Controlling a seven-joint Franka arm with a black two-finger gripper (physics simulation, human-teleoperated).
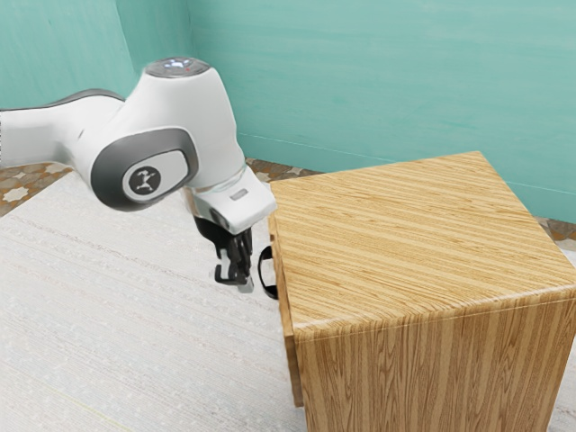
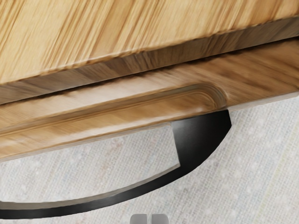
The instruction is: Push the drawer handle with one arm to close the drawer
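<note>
Hand (image 1: 243, 284) empty, fingertips together, just off the black handle (image 2: 201, 140) on the front of the drawer (image 2: 261, 70), cabinet (image 1: 423, 234) beyond; probable failure: an off-centre push slips along the curved handle, leaving the drawer ajar.

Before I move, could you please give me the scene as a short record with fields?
cabinet: wood-grained
drawer: front juts slightly past the cabinet's top edge; whether fully closed, cannot tell
handle: black, curved, on the drawer's front
gripper: shut, empty, beside the handle, apart from it in the exterior view
wall: teal
</note>
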